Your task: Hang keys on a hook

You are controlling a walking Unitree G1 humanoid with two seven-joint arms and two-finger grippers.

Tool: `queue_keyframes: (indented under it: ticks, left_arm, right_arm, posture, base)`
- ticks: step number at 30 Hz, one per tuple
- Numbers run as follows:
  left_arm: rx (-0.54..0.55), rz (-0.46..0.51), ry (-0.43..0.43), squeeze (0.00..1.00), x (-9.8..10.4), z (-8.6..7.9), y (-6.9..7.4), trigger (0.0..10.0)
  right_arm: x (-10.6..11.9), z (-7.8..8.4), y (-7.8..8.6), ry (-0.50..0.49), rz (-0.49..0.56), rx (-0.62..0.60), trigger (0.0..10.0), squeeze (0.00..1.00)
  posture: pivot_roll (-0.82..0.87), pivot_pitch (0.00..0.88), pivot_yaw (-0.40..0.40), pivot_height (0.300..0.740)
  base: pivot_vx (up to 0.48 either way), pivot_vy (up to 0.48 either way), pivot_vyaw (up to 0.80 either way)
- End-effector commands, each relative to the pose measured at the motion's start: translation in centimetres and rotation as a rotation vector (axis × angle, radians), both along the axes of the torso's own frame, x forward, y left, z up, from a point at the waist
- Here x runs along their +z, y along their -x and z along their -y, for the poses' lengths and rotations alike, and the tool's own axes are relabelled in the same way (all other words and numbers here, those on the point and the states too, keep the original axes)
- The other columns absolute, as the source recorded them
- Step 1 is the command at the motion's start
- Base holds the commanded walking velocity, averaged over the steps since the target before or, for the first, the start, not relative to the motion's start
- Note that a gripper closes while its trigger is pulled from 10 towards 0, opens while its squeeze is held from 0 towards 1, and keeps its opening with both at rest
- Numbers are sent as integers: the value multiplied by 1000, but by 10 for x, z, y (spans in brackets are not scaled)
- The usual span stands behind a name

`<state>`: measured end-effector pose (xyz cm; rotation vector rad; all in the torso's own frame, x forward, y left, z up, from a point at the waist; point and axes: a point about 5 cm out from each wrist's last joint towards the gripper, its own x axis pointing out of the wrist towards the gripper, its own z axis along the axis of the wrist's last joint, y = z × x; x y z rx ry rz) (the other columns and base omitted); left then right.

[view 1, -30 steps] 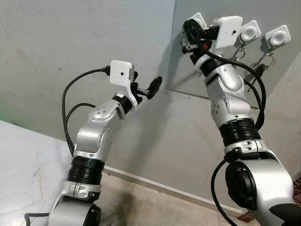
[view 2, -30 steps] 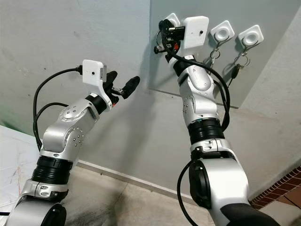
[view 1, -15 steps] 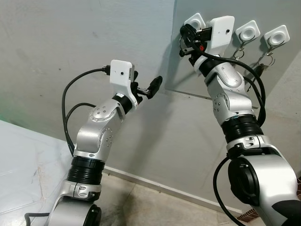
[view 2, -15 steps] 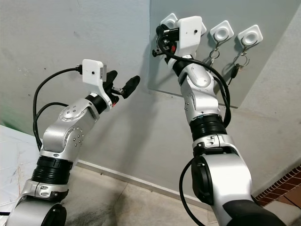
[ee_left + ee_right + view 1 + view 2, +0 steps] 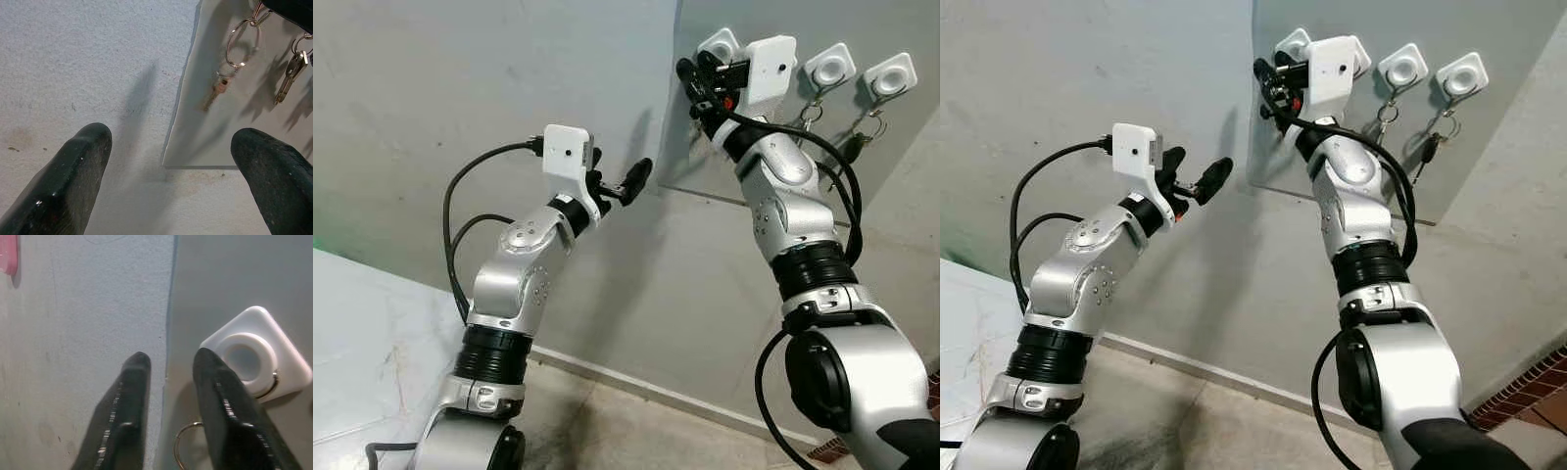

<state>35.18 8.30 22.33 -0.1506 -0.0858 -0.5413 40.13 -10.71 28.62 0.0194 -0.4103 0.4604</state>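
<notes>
Keys (image 5: 222, 85) hang by their ring (image 5: 242, 44) from the leftmost hook (image 5: 257, 357), just beside and slightly below the right end effector (image 5: 168, 369), whose fingers stand a little apart and pinch nothing. The ring's loop hangs clear of the fingers, the key's long axis dropping straight down the grey panel (image 5: 901, 157). Of the two arms the right is far nearer; the left end effector (image 5: 631, 181) hovers spread wide, well apart, low and to the left. Judged from this, the hanging looks done, and what remains is a clean retreat away from the ring.
</notes>
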Motion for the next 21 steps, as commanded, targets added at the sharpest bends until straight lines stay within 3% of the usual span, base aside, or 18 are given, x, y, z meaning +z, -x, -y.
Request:
queue_keyframes:
  ticks: [1,6,7,8,9,14,16,21]
  left_arm:
    - [5,25,-7,0,5,-1,1,10000]
    - [20,32,-13,0,4,-2,1,10000]
    - [30,39,-17,0,2,-3,2,10000]
    - [35,43,-18,0,1,-3,2,10000]
    - [47,78,-33,0,1,-4,4,10000]
    - [52,80,-17,0,-4,-5,7,10000]
    - [61,123,-12,0,-2,-5,9,10000]
    - [54,117,-2,0,-3,-2,12,10000]
  right_arm:
    - [-23,5,-2,-1,-97,-20,10000,1000]
    - [-31,6,4,2,-61,-33,10000,1000]
    - [-36,5,9,3,-40,-16,10000,859]
    - [-38,4,11,-3,-35,0,10000,859]
    - [-40,1,18,-17,-4,53,10000,0]
    - [-44,1,31,-70,66,113,10000,0]
    - [-39,2,38,-107,148,108,10000,0]
    - [-43,-2,41,-77,150,115,10000,0]
  posture:
    - [-19,31,-16,740]
    - [-19,32,-14,740]
    - [-19,31,-15,740]
    - [-19,31,-15,740]
    - [-20,30,-14,740]
    - [-24,29,-13,740]
    - [-24,27,-12,740]
    - [-24,24,-13,740]
  base:
    - [0,0,0]
    - [0,0,0]
    - [0,0,0]
    - [0,0,0]
    - [0,0,0]
    - [0,0,0]
    - [0,0,0]
    - [0,0,0]
